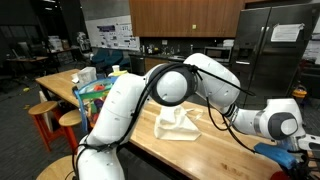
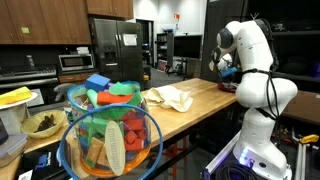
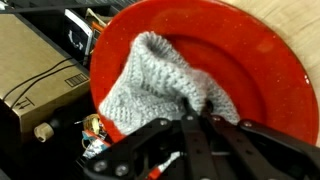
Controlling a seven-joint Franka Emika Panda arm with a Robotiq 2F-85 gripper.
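In the wrist view a grey knitted cloth (image 3: 140,80) lies in a red bowl (image 3: 250,60). My gripper (image 3: 196,104) is down at the cloth's near edge, its two fingers drawn close together and pinching the knitted fabric. In the second exterior view the arm reaches to the end of the wooden table (image 1: 215,140), with the gripper (image 2: 226,68) over the red bowl (image 2: 229,86). In an exterior view the gripper (image 1: 298,140) is partly cut off by the frame edge.
A crumpled beige cloth (image 1: 178,123) (image 2: 170,98) lies mid-table. A clear plastic tub of colourful toys (image 1: 95,90) (image 2: 110,135) stands at the table's other end. A cardboard box (image 3: 35,70) sits beside the red bowl. Red stools (image 1: 45,110) stand along the table.
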